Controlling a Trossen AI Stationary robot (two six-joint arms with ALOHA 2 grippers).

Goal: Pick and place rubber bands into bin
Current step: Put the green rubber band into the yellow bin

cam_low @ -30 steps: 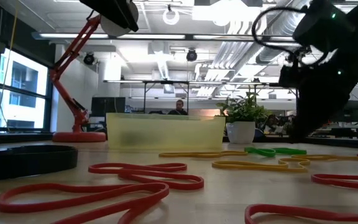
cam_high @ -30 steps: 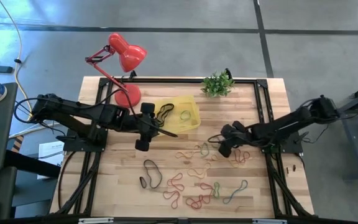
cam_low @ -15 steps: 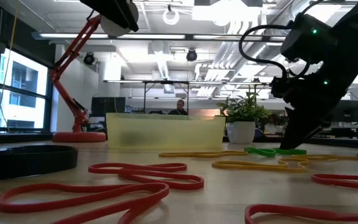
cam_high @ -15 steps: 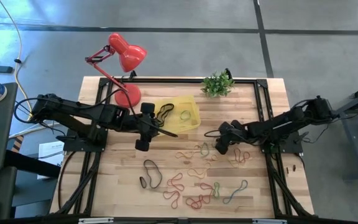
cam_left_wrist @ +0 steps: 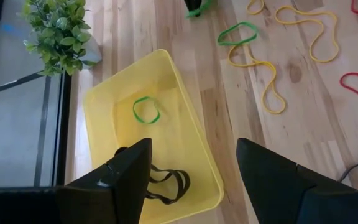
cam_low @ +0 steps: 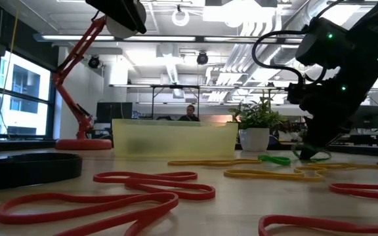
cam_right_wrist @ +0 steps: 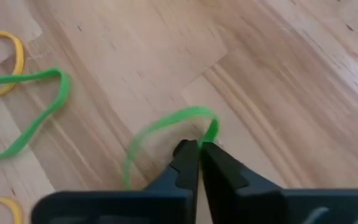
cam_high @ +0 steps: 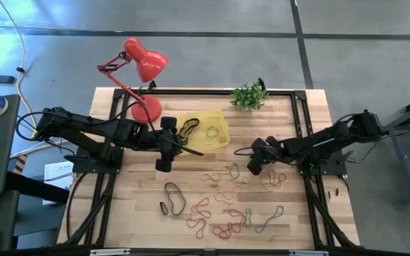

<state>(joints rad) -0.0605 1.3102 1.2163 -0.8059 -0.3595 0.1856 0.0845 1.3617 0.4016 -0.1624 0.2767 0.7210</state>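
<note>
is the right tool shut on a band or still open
Shut: the right tool has its fingertips together, pinching the green rubber band on the table.

High view straight down over the whole wooden bench (cam_high: 148,213), low view level at bench-top height facing the room, both sharing the translucent yellow plastic bin (cam_high: 216,139), wrist views close, angled down.

The right gripper (cam_right_wrist: 199,149) is pinched closed, low beside the bin (cam_high: 221,137). The left gripper (cam_left_wrist: 194,168) hovers spread wide over the bin.
</note>
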